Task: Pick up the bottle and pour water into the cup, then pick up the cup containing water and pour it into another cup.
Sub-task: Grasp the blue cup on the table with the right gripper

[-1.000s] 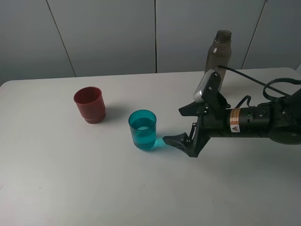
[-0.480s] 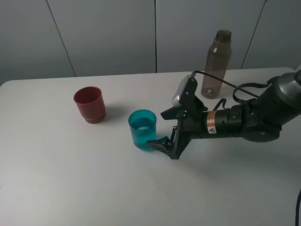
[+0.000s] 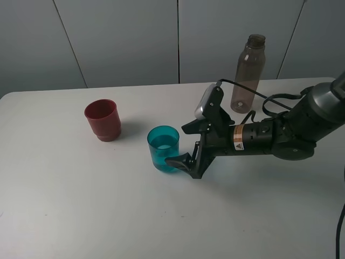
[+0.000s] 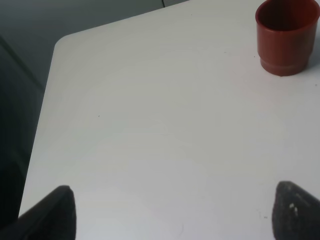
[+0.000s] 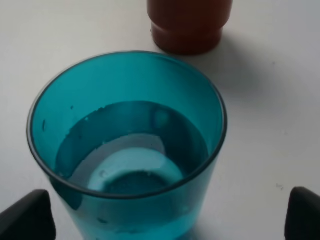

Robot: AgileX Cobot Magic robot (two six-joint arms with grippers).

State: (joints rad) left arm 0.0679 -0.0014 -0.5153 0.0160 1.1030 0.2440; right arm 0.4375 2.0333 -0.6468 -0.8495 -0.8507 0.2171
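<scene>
The teal cup (image 3: 163,149) stands upright mid-table, about two-thirds full of water. My right gripper (image 3: 179,145) is open just to its right, one fingertip beside the rim and the other low by the cup's near side, neither clearly touching. The right wrist view shows the cup (image 5: 125,150) close up with that gripper (image 5: 165,220) spread wider than it. The dark red cup (image 3: 102,120) stands left of the teal one, also seen as the red cup (image 5: 187,25) beyond it. The grey-brown bottle (image 3: 248,73) stands uncapped at the back. My left gripper (image 4: 175,212) is open over bare table.
The white table (image 3: 81,205) ends at a grey wall behind. The right arm's cable (image 3: 269,98) loops past the bottle's base. In the left wrist view the red cup (image 4: 287,35) is far off and the table's corner edge (image 4: 55,45) drops into dark floor.
The right gripper has moved a little left, from just short of the teal cup to right beside it, still open. Both cups and the bottle stayed put.
</scene>
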